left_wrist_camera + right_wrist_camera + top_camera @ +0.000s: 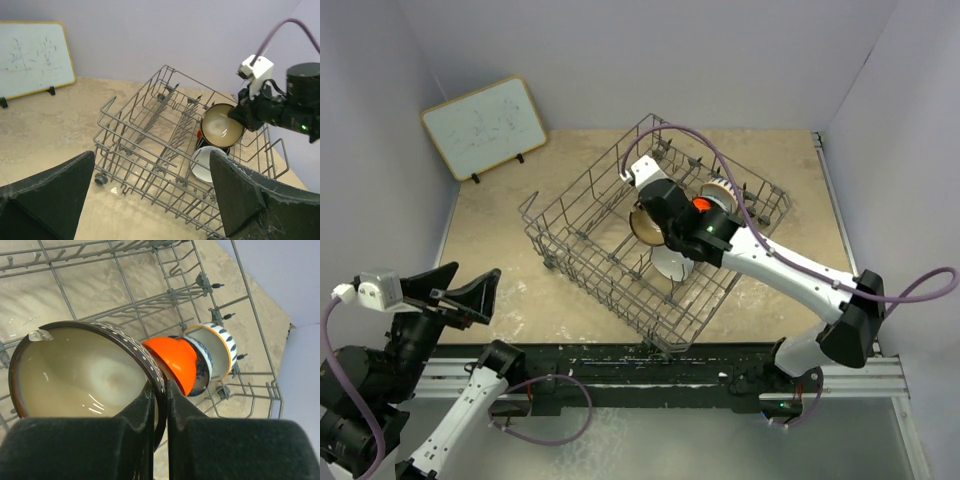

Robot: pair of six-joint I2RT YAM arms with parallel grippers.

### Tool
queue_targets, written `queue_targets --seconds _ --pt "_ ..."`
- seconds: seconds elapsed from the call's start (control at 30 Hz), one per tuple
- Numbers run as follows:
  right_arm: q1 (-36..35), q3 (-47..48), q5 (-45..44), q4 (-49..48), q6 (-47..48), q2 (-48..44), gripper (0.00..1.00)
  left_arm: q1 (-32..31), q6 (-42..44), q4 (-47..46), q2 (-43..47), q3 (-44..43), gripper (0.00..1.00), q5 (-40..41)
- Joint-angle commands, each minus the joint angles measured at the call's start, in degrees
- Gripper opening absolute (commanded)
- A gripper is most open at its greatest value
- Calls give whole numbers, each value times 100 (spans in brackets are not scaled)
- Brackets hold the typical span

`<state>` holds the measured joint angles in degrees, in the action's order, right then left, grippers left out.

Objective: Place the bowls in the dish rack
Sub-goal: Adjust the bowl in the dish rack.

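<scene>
Gripping brown bowl (pixel 85 375) by rim in right claw (pixel 159 385), on edge to slot beside orange bowl (pixel 175 362) just ahead, with left claw (pixel 152 160) spread empty

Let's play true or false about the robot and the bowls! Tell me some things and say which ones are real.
1. The right gripper pinches the rim of the brown bowl. True.
2. The left gripper is shut. False: it is wide open and holds nothing.
3. The orange bowl is outside the rack. False: it stands inside the rack, just behind the brown bowl.
4. A white bowl is in the rack. True.
5. The whiteboard lies flat inside the rack. False: it stands propped up, well away from the rack.
</scene>
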<state>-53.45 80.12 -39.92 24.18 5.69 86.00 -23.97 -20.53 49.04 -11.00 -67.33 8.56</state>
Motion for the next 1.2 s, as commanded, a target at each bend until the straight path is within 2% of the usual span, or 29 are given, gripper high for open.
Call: queue_targets --seconds 0.0,0.13,0.2,0.3,0.4,0.53,0.73,0.9,1.17 --pt "-564 -82 -891 530 -766 -196 0 10 -562 103 -597 -109 99 170" --pt "-1243 -158 -2113 1111 -1175 67 0 9 -1076 220 -977 -116 99 -5" --pt "-1508 -96 -2586 1662 -1697 248 0 9 -1349 211 -1165 -65 99 -249" --pt "-1556 108 -2626 2670 -2892 373 0 15 -1751 146 -1408 91 99 -726" --pt "-1554 -83 -2451 2457 -2909 51 0 10 -2085 -13 -1454 358 99 -1032" --pt "-1499 -353 -2090 1719 -2381 -539 0 11 -2448 -100 -1415 776 99 -1164" --pt "-1032 -532 -1469 1333 -2173 -1081 0 10 -2999 -727 -1401 1754 99 -1129" --pt "-774 -674 -1123 938 -1911 -1475 0 15 -3237 -1898 -1393 2510 95 -874" --pt "-595 -678 -1143 825 -1692 -1727 0 8 -3366 -3705 -1551 3564 88 -318"
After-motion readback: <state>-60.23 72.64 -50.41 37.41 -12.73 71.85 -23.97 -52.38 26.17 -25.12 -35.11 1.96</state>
